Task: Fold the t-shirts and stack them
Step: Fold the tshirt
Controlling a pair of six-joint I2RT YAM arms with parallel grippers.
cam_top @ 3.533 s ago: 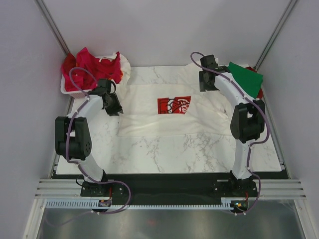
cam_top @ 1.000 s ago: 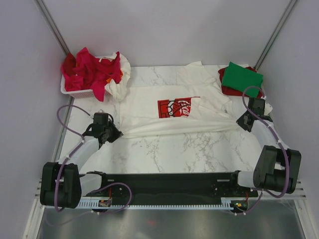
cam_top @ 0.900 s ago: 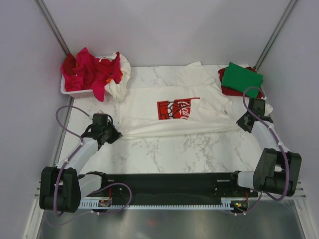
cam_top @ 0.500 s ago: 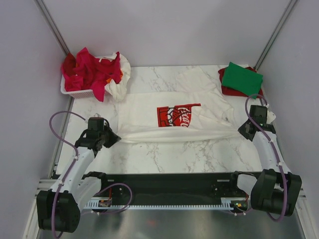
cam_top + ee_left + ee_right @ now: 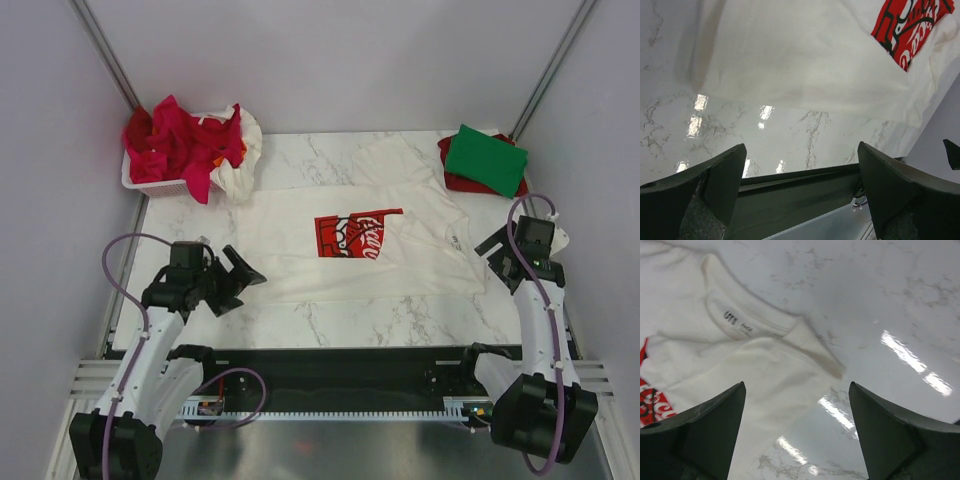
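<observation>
Across the middle of the marble table (image 5: pixel 330 312), laid out nearly flat: the large white t-shirt (image 5: pixel 320 265), red chest print (image 5: pixel 358 233) facing up, long axis set side to side, hem end toward the left arm and collar end toward the right. Spans the gap between the two arms; about equally near to both, one end apiece. For the left gripper (image 5: pixel 243 279): fingers spread wide, gripping nothing, hovering at the near-left corner with the hem edge near and ahead of the fingertips, a strip of bare marble between. For the right gripper (image 5: pixel 497 262): likewise wide apart and empty, poised just beside the collar, with a folded layer of cloth lying across the neckline there. Probably calls for pinching both ends together and carrying them across that axis or along it; hard to judge which from here. Off at the far right, stacked: a green t-shirt (image 5: pixel 486 158) on a red one (image 5: pixel 452 180). Far left, heaped in the white basket (image 5: pixel 150 184): more red t-shirts (image 5: pixel 180 135), plus a white one (image 5: pixel 243 150) draped over the rim.
</observation>
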